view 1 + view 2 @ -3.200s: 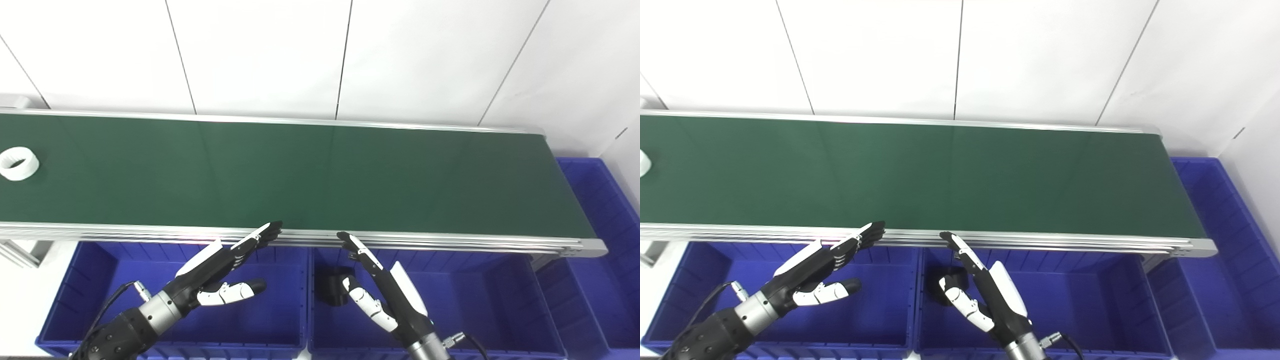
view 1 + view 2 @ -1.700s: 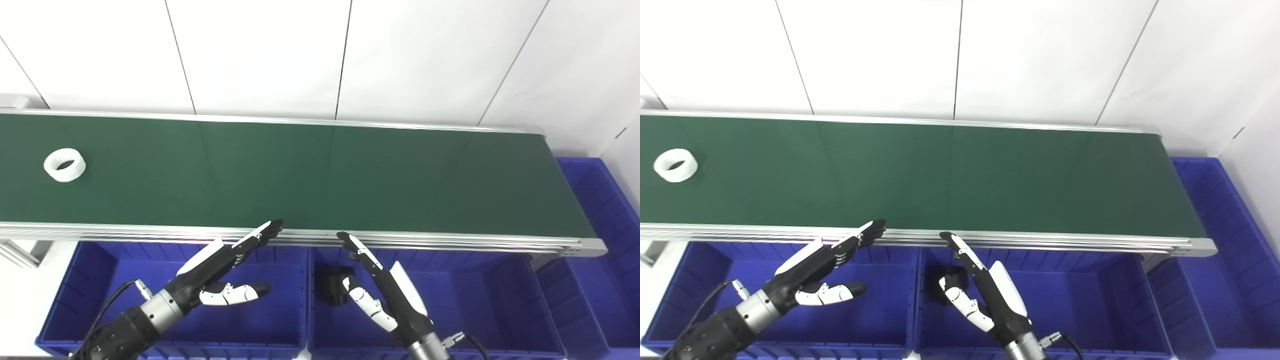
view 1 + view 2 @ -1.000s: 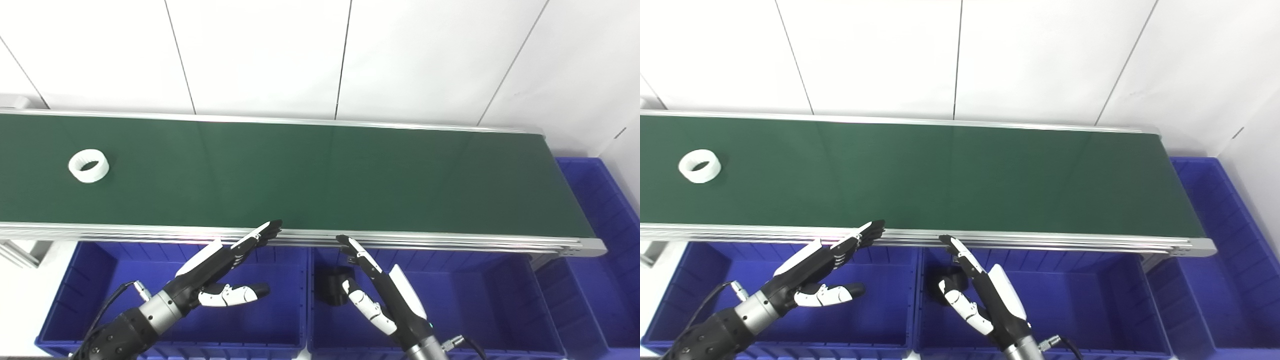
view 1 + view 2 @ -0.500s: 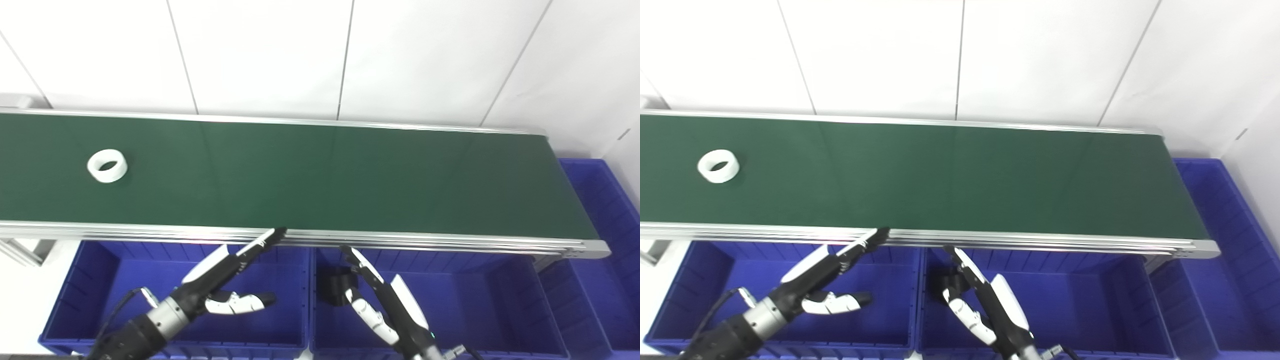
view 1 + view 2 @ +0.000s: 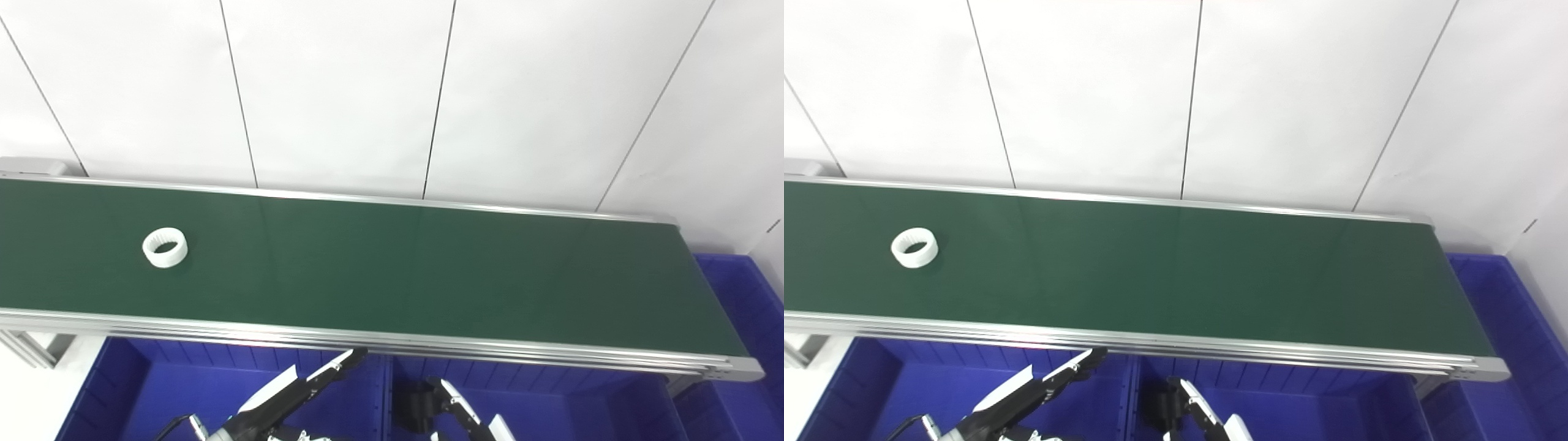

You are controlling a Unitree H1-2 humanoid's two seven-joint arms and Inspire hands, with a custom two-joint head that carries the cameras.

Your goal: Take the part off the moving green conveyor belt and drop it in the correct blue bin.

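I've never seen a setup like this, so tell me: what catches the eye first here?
A long green conveyor belt runs across the whole picture in front of a white wall, with one small white ring lying on it near its left end. Below the belt's near edge sit blue bins, where the left hand and the right hand just peek into view, holding nothing.

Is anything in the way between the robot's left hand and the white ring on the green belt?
Nothing visible sits on the belt between them. The left hand is already higher than the belt's near metal rail, so it need not rise over that to reach the white ring.
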